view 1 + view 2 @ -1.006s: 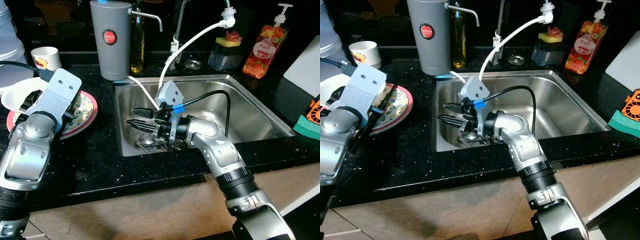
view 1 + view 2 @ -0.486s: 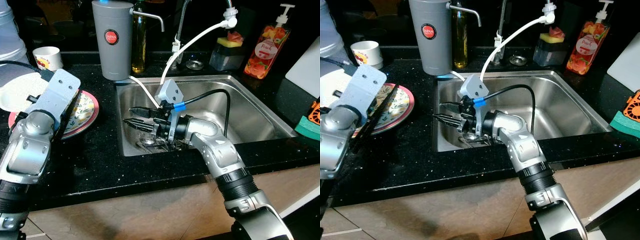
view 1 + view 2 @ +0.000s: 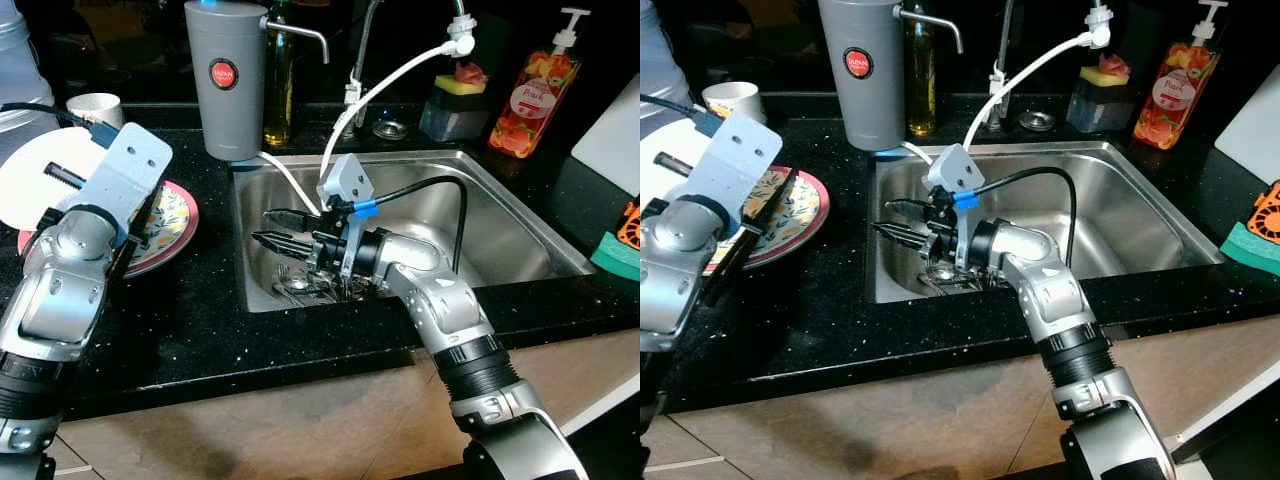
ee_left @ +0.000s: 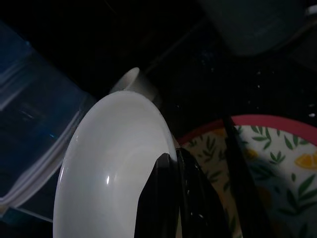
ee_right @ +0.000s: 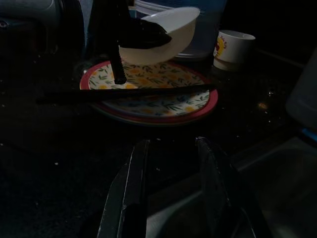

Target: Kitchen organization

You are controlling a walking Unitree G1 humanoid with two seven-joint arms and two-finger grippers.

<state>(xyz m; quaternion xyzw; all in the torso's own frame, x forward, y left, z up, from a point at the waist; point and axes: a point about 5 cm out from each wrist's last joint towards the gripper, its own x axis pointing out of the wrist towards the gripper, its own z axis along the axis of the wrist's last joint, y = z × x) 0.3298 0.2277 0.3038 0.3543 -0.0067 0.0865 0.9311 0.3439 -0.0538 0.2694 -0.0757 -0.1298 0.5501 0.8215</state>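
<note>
Left gripper (image 4: 171,198): fingers clamped on the rim of a white round bowl (image 3: 45,185), held tilted above the left countertop, over a red-rimmed floral plate (image 3: 795,215); a black chopstick (image 5: 129,92) lies across that plate. Right gripper (image 3: 275,228): fingers apart, poised above the stainless steel sink (image 3: 500,225), above metal cutlery (image 3: 300,288) on the sink floor; grey cylindrical water filter (image 3: 228,80) far behind; small white printed cup (image 3: 732,99) far left.

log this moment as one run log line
left gripper: shut on white bowl, lifted over floral plate | right gripper: open, over cutlery in sink
</note>
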